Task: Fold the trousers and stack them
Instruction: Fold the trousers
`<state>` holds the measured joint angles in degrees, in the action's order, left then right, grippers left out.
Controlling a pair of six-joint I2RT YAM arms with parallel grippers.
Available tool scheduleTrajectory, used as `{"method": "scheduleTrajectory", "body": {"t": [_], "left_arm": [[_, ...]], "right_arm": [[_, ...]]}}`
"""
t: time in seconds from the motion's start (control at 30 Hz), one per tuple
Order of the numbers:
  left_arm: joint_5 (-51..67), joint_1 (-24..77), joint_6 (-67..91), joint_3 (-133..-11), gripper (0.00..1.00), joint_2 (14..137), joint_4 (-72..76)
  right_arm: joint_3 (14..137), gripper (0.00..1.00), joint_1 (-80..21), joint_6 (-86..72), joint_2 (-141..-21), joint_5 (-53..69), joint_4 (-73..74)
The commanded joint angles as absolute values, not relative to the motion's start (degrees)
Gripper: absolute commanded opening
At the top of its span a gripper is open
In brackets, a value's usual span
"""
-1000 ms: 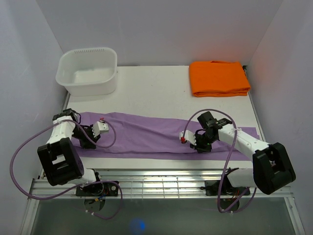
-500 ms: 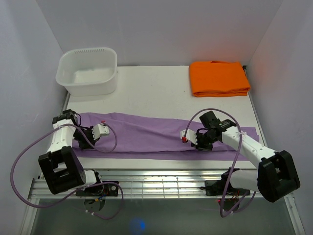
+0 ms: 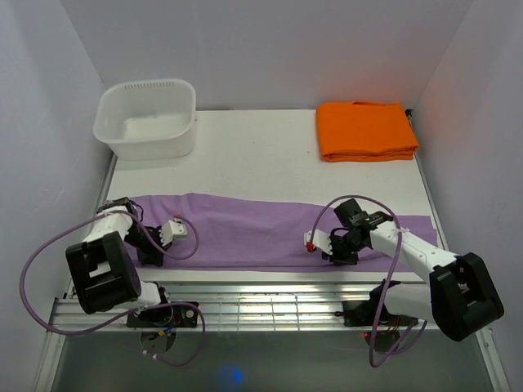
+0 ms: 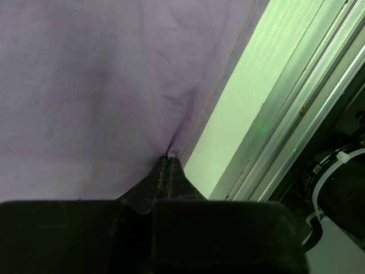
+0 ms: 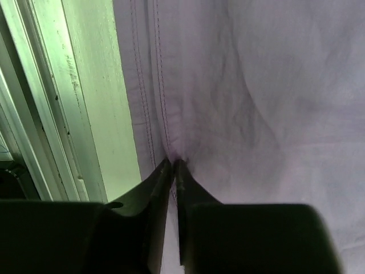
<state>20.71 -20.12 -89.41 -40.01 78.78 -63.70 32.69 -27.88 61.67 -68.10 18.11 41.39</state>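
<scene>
The left tool point(image 4: 168, 164) and right tool point(image 5: 173, 164) each pinch the near edge of the trousers point(image 3: 245, 229) spread across the surface point(image 3: 261, 155).

Trousers point(image 3: 253, 230) along table point(image 3: 261, 151) near edge

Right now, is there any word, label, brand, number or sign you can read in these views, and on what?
None can be read.
The trousers, the orange cloth and the tub are all plain.
Neither wrist view shows a tag or print on the cloth.
</scene>
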Motion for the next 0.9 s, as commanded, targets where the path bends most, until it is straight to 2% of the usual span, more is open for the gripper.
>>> {"method": "scheduleTrajectory", "body": {"t": [0.0,0.07,0.1,0.2,0.27,0.43,0.57,0.7,0.87], "left_arm": [[16.7,-20.1,-86.0,-38.2,0.00,82.3,-56.6],[16.5,-20.1,-85.0,-39.9,0.00,83.1,-56.7],[15.9,-20.2,-84.3,-40.3,0.00,83.1,-56.0],[13.8,-21.4,-83.7,-41.3,0.00,83.6,-55.6],[13.6,-22.2,-84.4,-41.8,0.00,83.8,-55.8],[12.4,-24.3,-85.6,-43.2,0.00,84.4,-55.5],[11.0,-25.5,-83.9,-45.2,0.00,87.0,-54.1],[11.9,-27.2,-82.0,-48.2,0.09,90.5,-55.5],[16.0,-27.3,-81.9,-51.8,0.28,91.5,-60.3]], "right_arm": [[34.3,0.18,-28.0,60.4,-69.5,16.6,40.9],[35.9,0.30,-27.7,58.7,-67.6,14.8,42.4],[37.4,0.42,-27.3,58.2,-66.3,14.2,43.8],[40.8,0.68,-23.0,58.3,-60.1,13.8,46.0],[43.2,0.71,-17.3,59.4,-57.8,15.0,50.8],[51.8,0.73,-0.4,66.9,-58.6,18.8,60.8],[57.4,0.71,16.6,71.4,-65.6,22.1,66.0],[61.0,0.58,26.7,83.1,-72.9,20.6,71.0],[53.9,0.52,33.1,100.2,-72.2,11.8,64.7]]}}
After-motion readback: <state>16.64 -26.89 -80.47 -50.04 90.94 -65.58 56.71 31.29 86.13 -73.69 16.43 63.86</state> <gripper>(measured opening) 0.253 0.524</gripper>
